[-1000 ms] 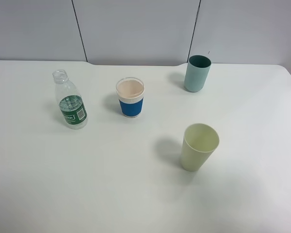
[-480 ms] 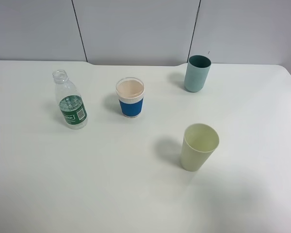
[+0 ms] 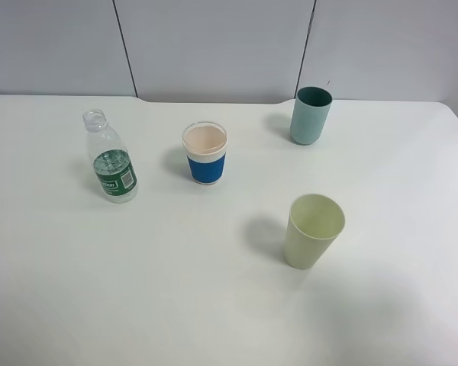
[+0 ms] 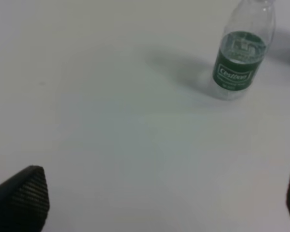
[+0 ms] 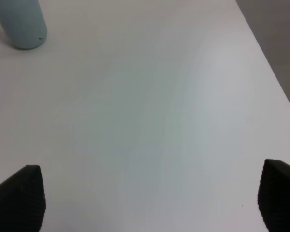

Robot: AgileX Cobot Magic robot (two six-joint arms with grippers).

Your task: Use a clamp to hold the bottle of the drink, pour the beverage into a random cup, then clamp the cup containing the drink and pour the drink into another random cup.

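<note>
while bottle point(image 3: 111, 158) stands uncapped, green label (print unreadable)

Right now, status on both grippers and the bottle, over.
Left gripper open, empty. Right gripper open, empty. Bottle upright, uncapped, untouched, left of blue-banded cup. Nothing between left gripper and bottle.

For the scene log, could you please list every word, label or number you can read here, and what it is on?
Bottle: the green label carries a white brand word and smaller print, all too blurred to read.
Banded cup, teal cup, green cup and table: no text visible.
</note>
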